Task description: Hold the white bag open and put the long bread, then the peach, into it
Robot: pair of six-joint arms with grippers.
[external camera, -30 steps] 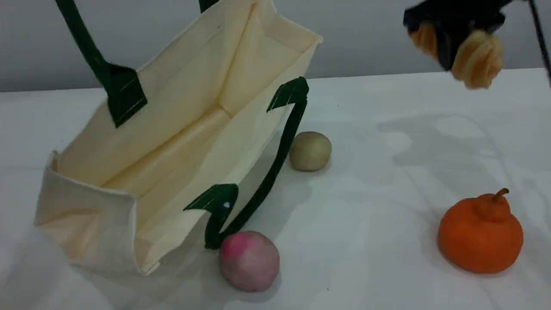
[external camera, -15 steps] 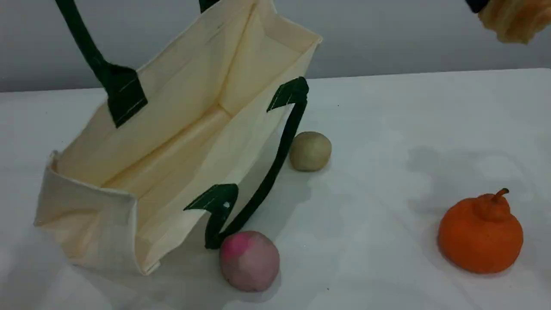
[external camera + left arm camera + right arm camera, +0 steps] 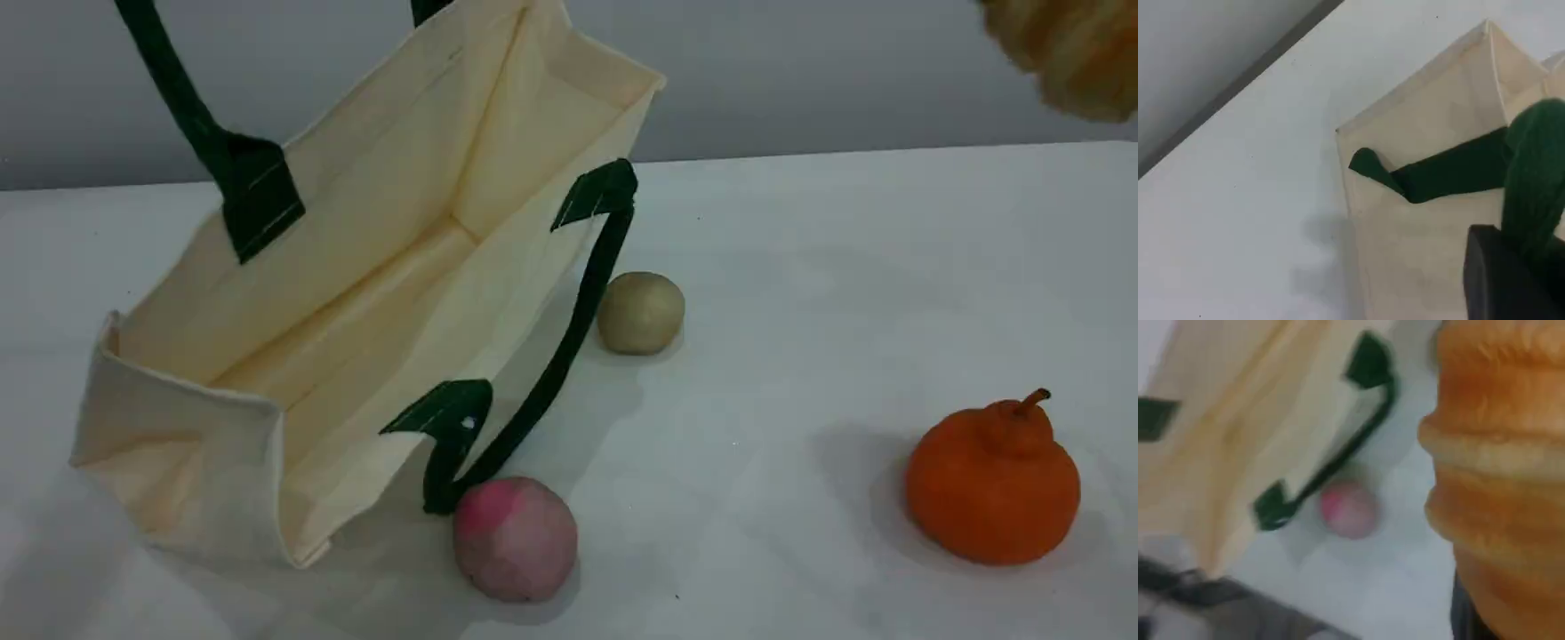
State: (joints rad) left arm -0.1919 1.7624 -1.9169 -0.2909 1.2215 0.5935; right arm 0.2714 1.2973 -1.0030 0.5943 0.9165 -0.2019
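The white bag [image 3: 373, 293] stands open on the table's left side, its mouth tilted toward the camera. Its far green handle [image 3: 178, 98] runs taut up out of the scene view. In the left wrist view my left gripper [image 3: 1508, 273] is shut on that green strap [image 3: 1535, 173] above the bag [image 3: 1425, 133]. The long bread [image 3: 1067, 53] hangs in the top right corner, high above the table. It fills the right side of the right wrist view [image 3: 1498, 473], held in my shut right gripper [image 3: 1465, 617]. The peach [image 3: 516, 538] lies against the bag's near handle [image 3: 551, 373], and also shows in the right wrist view [image 3: 1348, 510].
A beige-green ball [image 3: 640, 312] lies just right of the bag. A large orange stemmed fruit [image 3: 993, 484] sits at the front right. White table [image 3: 800, 267] stretches between them, with a grey wall behind.
The right gripper has carried the long bread up and to the right, leaving the scene view; only the bread's end shows now. The bag and the fruits have not moved.
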